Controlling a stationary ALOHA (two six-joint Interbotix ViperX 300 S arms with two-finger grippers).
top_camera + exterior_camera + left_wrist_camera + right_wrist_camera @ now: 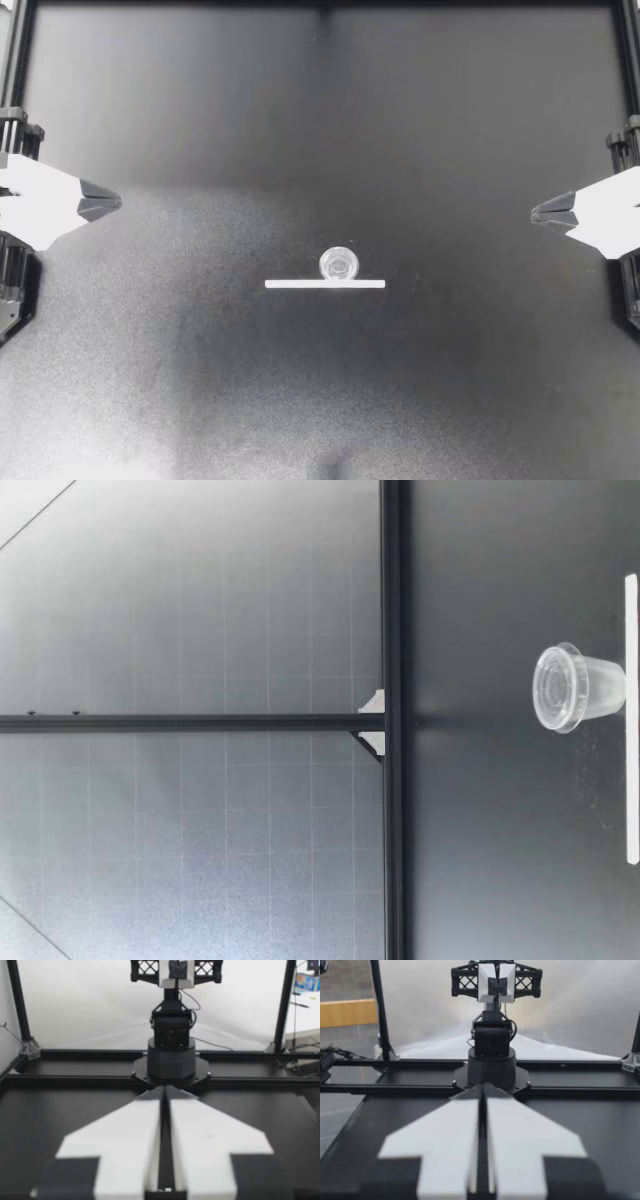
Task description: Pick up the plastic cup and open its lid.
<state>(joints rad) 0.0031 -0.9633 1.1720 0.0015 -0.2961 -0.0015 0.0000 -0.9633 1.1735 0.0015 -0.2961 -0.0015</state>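
Smooth black table (pixel 320 400): little friction expected; light object easily slid or tipped.
Left gripper (pixel 110 203), right gripper (pixel 542 212): parked at opposite edges, fingers closed on nothing; collision risked unless opened before descent.
Thin white strip (pixel 300 284): laid mid-table; could be snagged by low finger.
Small clear plastic cup (pixel 339 264): upright, just beside strip, perhaps touching; well apart from both grippers.
Clear lid (pixel 556 688): seated; thin wall easily crushed.
Nothing else obstructing.

The dark matte table (pixel 200 380) carries a small clear cup (pixel 340 264) standing upright near its middle, lid (pixel 553 688) on, and a thin white strip (pixel 300 284) lying flat just beside the cup's base.
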